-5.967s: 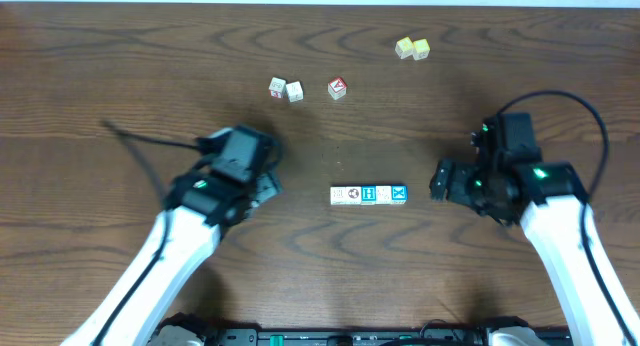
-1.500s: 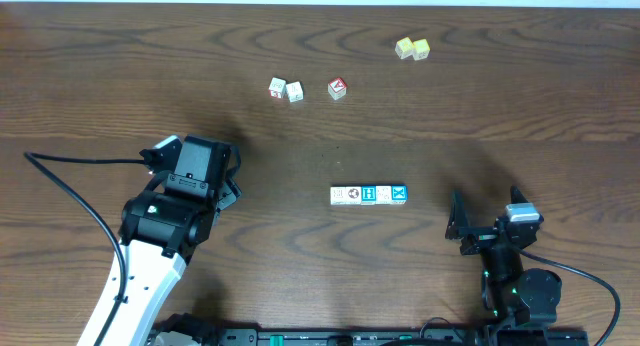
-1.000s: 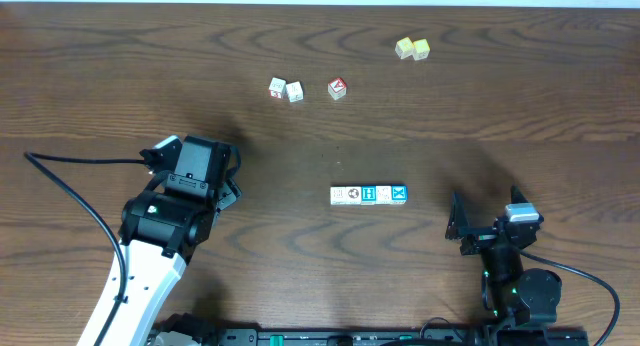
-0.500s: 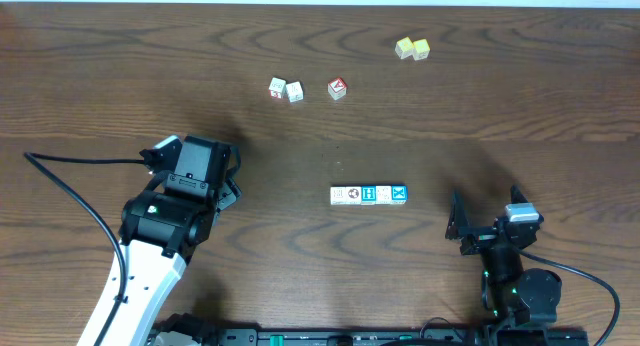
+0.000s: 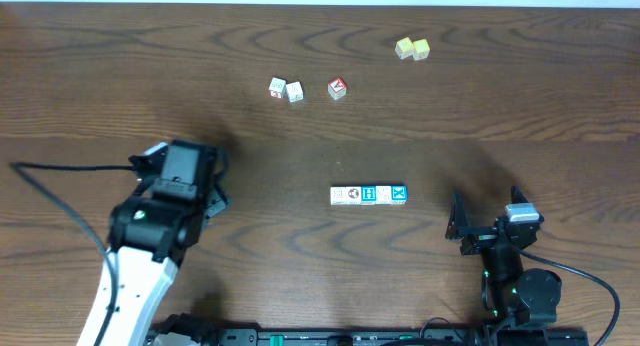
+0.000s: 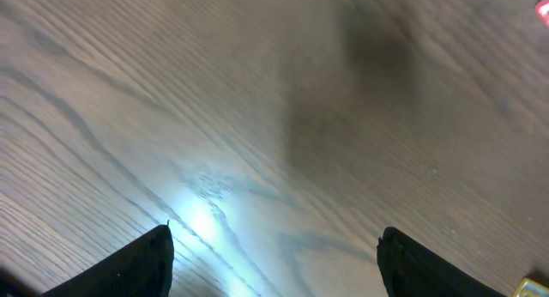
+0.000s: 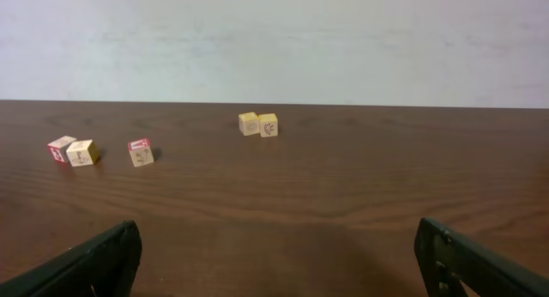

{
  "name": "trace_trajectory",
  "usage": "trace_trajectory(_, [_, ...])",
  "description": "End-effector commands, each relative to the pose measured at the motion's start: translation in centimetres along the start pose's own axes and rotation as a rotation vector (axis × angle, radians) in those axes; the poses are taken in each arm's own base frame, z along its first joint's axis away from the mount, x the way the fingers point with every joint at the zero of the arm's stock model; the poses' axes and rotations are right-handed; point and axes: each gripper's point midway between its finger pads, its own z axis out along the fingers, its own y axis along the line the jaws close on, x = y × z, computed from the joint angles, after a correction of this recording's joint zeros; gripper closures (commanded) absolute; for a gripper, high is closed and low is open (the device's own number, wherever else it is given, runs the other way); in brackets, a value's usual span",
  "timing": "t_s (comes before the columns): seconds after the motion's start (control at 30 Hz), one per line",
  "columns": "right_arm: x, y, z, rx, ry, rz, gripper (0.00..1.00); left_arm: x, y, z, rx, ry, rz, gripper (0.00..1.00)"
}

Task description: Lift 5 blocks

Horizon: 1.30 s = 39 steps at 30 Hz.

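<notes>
Your five blocks sit in one tight row on the table, touching side to side, roughly mid-table and toward the near edge. From above you can make out a couple of bright blue faces toward the right end of the row and white faces with small dark marks toward the left. None of them is off the wood.

Your left gripper has its jaws spread wide with only bare wood grain and a bright glare patch between the fingers, so it's got nothing. In the overhead view it's moving well to the left of the row, not touching any block.

Your right gripper is the same deal: jaws as wide as they go, empty, both fingertips poking in at the bottom corners of its own camera. It's down by the near edge, off to the right of the row and clear of it.

That right wrist camera looks across the table at the other cubes near the far side: the two pale yellow cubes touching each other, the red-faced cube on its own, and a pair of small cubes just left of that. The row of blocks doesn't show up in either wrist view, except for its left end at the bottom right corner of the left one.
</notes>
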Motion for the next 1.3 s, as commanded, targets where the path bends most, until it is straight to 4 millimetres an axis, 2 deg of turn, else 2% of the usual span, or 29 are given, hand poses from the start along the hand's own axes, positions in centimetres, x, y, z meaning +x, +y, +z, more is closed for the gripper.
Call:
trace_trajectory(0.0, [0.0,-0.8,-0.1,0.035,-0.001,-0.010,0.01,-1.7,1.0,-2.2,0.053,-0.090,0.098,0.23])
trace_trajectory(0.13, [0.0,-0.8,-0.1,0.035,-0.001,-0.010,0.01,-2.5,1.1,-4.0,0.175,-0.206,0.215,0.23])
trace_trajectory(0.3, [0.0,-0.8,-0.1,0.035,-0.001,-0.010,0.01,-1.9,0.3,-5.9,0.350,-0.372,0.318,0.23])
trace_trajectory(0.5, [0.0,-0.8,-0.1,0.035,-0.001,-0.010,0.01,-0.8,2.1,-7.3,0.415,-0.561,0.274,0.23])
trace_trajectory(0.6, [0.0,-0.8,-0.1,0.035,-0.001,-0.010,0.01,-0.5,2.0,-7.7,0.451,-0.617,0.270,0.23])
trace_trajectory(0.73, [0.0,-0.8,-0.1,0.035,-0.001,-0.010,0.01,-0.8,0.3,-7.2,0.534,-0.694,0.305,0.23])
trace_trajectory(1.07, [0.0,-0.8,-0.1,0.035,-0.001,-0.010,0.01,-0.8,-0.3,-4.9,0.589,-0.859,0.277,0.23])
trace_trajectory(1.27, [0.0,-0.8,-0.1,0.035,-0.001,-0.010,0.01,-1.3,-0.7,-4.4,0.604,-0.907,0.268,0.23])
